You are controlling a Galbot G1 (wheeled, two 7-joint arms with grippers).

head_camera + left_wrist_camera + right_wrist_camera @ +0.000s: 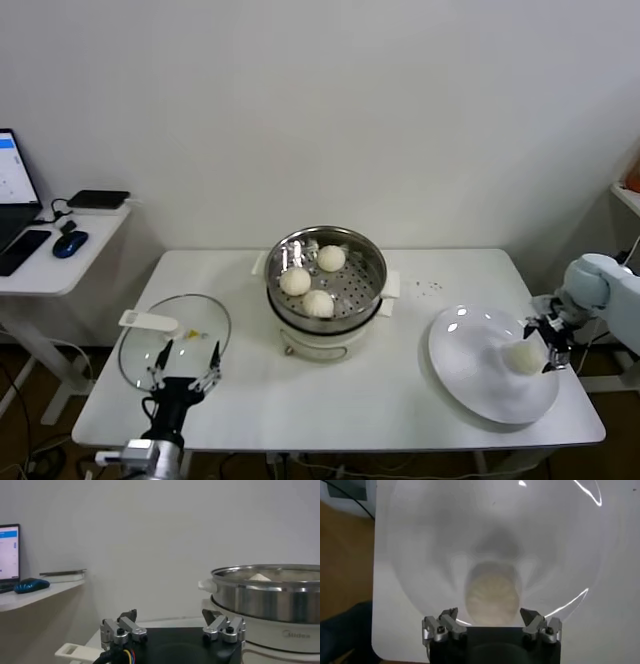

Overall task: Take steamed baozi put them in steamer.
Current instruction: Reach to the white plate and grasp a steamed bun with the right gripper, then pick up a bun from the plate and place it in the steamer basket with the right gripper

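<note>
Head view: three baozi (317, 281) are sitting in the steamer (326, 292); the last baozi (523, 358) is lying on the white plate (470, 362), right. Left pincer (183, 369) is idling open near the glass lid (175, 338). Right wrist view: right pincer (491, 625) is gaping around the bun, which risks squashing or slipping.

One brand mark is showing: faint grey lettering that seems to be reading "Midea" is sitting on the white base of the steamer (280, 607), seen from the left wrist. The laptop screen (9, 552) at the edge is glowing with blue patches, but nothing on it is coming through legibly.
</note>
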